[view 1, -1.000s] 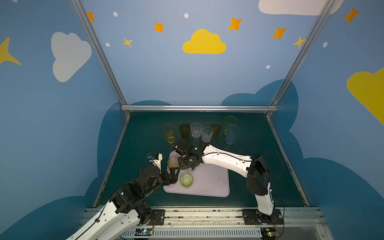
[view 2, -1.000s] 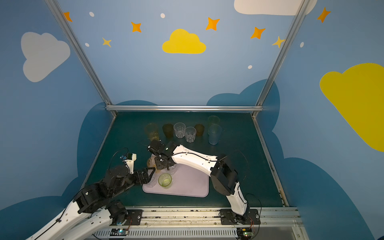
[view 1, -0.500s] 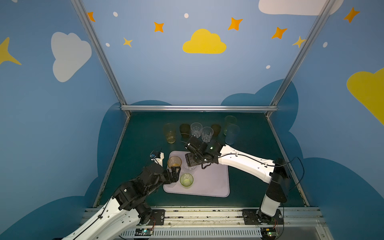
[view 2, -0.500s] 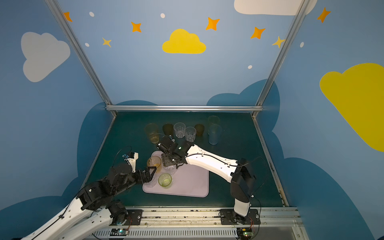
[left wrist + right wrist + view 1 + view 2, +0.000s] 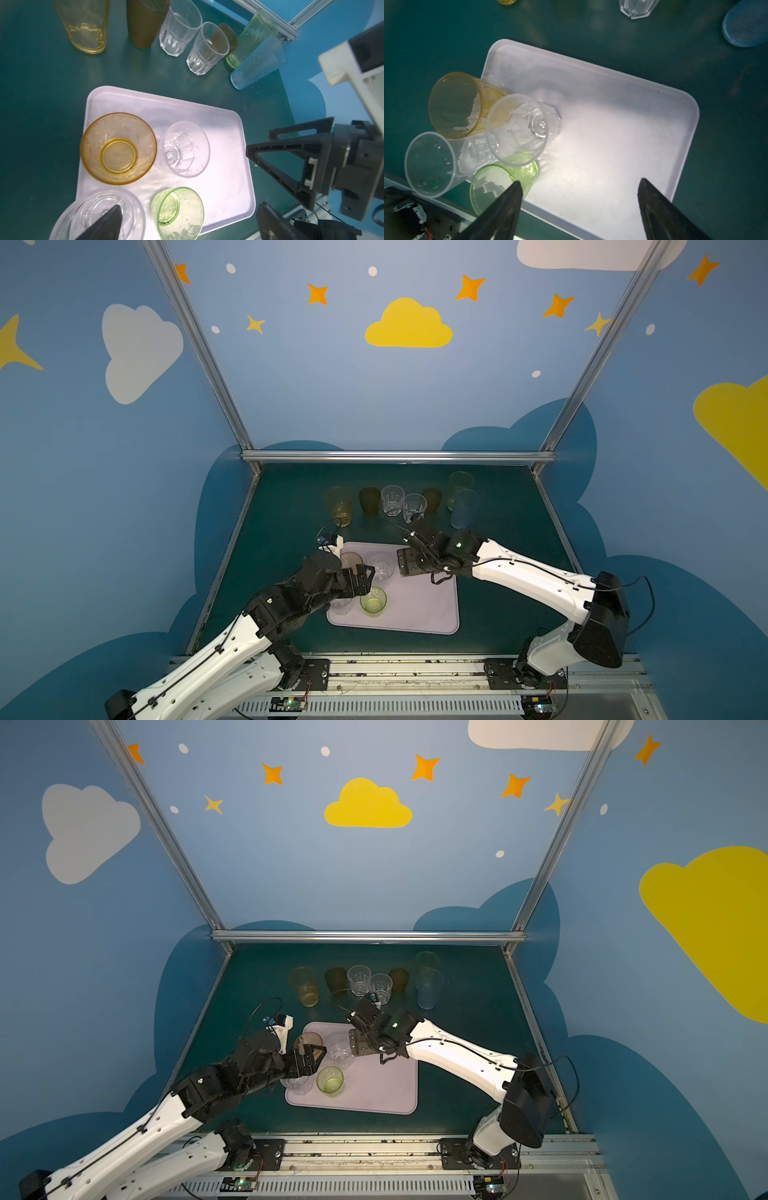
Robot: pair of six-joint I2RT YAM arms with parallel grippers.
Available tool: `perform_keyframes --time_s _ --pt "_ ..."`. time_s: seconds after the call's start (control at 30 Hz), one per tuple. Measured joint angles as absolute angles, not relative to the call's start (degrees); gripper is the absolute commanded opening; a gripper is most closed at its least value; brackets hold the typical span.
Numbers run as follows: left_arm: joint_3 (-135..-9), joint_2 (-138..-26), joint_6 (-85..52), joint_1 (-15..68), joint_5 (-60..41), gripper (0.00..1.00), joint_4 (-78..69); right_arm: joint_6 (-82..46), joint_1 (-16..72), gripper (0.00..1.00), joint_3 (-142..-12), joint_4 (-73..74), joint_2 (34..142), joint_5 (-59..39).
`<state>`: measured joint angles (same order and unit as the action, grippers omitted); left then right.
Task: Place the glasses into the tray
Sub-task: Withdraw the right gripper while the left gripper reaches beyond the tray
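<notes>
The right jaws gape wide over bare tray (image 5: 612,145), nothing between them. The left jaws are wide too; only the left wrist view shows the short green glass (image 5: 176,209) between them. An orange glass (image 5: 118,148) and two clear glasses (image 5: 185,149) share the tray. Both top views show seven glasses (image 5: 392,499) rowed on the table (image 5: 498,572) above it.

The tray (image 5: 419,605) is showing pale lilac-pink against the dark teal table (image 5: 291,539). The orange glass (image 5: 118,148), the short green glass (image 5: 177,209) and the clear faceted glass (image 5: 184,148) are glinting translucent. The tall yellow glass (image 5: 339,506), the pebble-textured brown glass (image 5: 145,22), the rippled blue glass (image 5: 464,508) and the tall green glass (image 5: 459,483) are glowing faintly. The blue wall (image 5: 374,406) is displaying a yellow cloud (image 5: 408,325) and orange stars (image 5: 470,288).
</notes>
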<state>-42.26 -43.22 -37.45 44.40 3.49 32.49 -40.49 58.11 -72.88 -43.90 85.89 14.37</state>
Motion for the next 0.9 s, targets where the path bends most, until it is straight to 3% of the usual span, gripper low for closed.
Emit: perform_keyframes --time_s 0.47,0.9 --pt "-51.31 -58.94 -35.77 44.40 3.36 1.00 29.80 -41.30 51.83 0.87 -52.25 -35.29 62.15 11.88" --pt "-59.20 -73.58 -37.26 41.36 4.38 1.00 26.68 -34.48 50.13 0.87 -48.36 -32.99 50.92 8.40"
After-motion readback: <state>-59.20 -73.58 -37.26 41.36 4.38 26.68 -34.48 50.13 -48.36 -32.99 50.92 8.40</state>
